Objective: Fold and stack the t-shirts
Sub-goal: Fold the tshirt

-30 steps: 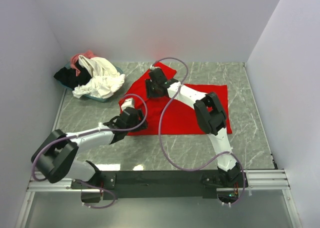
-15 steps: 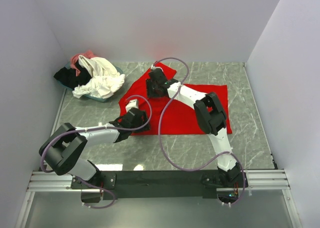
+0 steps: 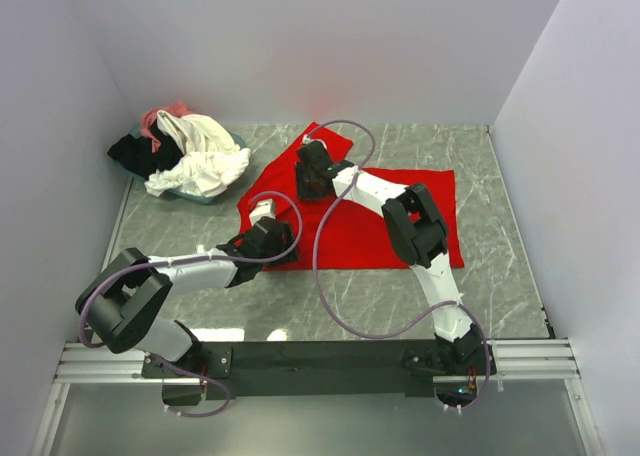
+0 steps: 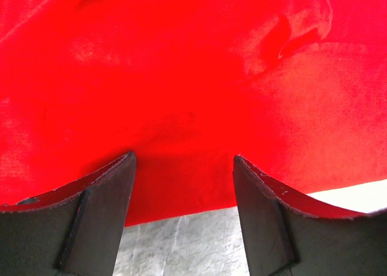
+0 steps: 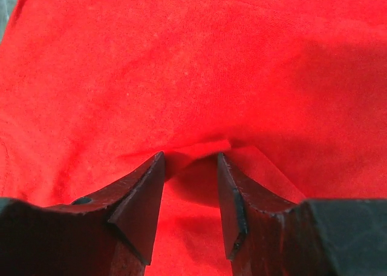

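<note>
A bright red t-shirt (image 3: 350, 221) lies spread on the marble table, one sleeve reaching toward the back. My left gripper (image 3: 268, 241) is low at its near left edge. Its jaws (image 4: 183, 157) stand open astride the hem, with red cloth (image 4: 193, 76) ahead and bare table between the fingers. My right gripper (image 3: 308, 176) presses down on the shirt's upper left part. In its wrist view the jaws (image 5: 190, 155) are still apart, and a small ridge of red cloth (image 5: 202, 147) is puckered up between the tips. Cream-white (image 3: 205, 156), black (image 3: 135, 154) and pink (image 3: 165, 114) t-shirts lie heaped at the back left.
The heap rests in a teal-rimmed tray (image 3: 205, 197) in the back left corner. White walls close the table on three sides. A metal rail (image 3: 320, 356) with both arm bases runs along the near edge. Purple cables loop above the shirt.
The left arm's elbow has swung slightly inward and its gripper has barely moved at the shirt's near left edge. The right gripper has shifted slightly toward the front.
</note>
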Available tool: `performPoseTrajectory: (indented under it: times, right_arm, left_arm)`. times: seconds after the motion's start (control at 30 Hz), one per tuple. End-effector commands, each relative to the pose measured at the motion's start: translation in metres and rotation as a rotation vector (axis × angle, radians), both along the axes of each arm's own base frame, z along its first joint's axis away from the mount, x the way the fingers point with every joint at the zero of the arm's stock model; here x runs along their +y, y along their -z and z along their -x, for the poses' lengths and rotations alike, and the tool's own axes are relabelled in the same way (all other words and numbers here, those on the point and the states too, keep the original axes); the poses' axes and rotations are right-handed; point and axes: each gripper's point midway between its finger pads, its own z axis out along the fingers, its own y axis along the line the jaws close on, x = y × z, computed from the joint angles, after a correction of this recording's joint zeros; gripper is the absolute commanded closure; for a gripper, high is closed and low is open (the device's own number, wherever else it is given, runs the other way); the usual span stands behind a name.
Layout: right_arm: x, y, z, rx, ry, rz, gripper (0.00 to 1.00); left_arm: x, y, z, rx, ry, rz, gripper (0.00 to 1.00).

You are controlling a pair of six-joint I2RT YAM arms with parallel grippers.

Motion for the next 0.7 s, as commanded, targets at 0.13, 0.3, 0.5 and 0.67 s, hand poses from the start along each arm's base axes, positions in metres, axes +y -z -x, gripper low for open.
performPoseTrajectory:
  times: [0.13,0.3,0.5,0.67]
  right_arm:
    - [-0.003,-0.016,-0.015,-0.036,0.033,-0.026,0.76]
    - [0.004,-0.034,-0.023,-0.076,0.031,-0.058,0.95]
    - [0.021,-0.067,-0.041,-0.156,0.016,-0.138,0.96]
    - [0.038,-0.077,-0.051,-0.178,-0.016,-0.19,0.87]
  left_arm:
    - [0.008,-0.002,0.005,-0.013,-0.018,-0.009,0.28]
    - [0.012,0.001,0.007,-0.009,-0.025,-0.021,0.28]
    - [0.015,0.009,0.012,0.009,-0.025,-0.029,0.28]
    - [0.017,0.013,0.015,0.018,-0.03,-0.026,0.28]
